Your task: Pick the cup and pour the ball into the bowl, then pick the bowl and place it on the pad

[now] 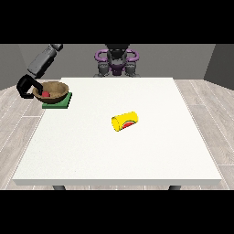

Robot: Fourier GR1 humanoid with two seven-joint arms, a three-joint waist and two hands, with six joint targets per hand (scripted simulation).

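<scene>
Currently: hand at the view's left (25, 87) gripping bowl (51, 91) rim, settling it, ball (45, 94) inside, onto pad (58, 102); cup (124, 121) lying emptied on table (91, 151).

Yellow cup (124, 121), brown bowl (54, 91), green pad (58, 102)

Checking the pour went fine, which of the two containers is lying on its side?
The yellow cup, tipped over mid-table with its mouth facing the view's left. The brown bowl sits upright on the green pad.
</scene>
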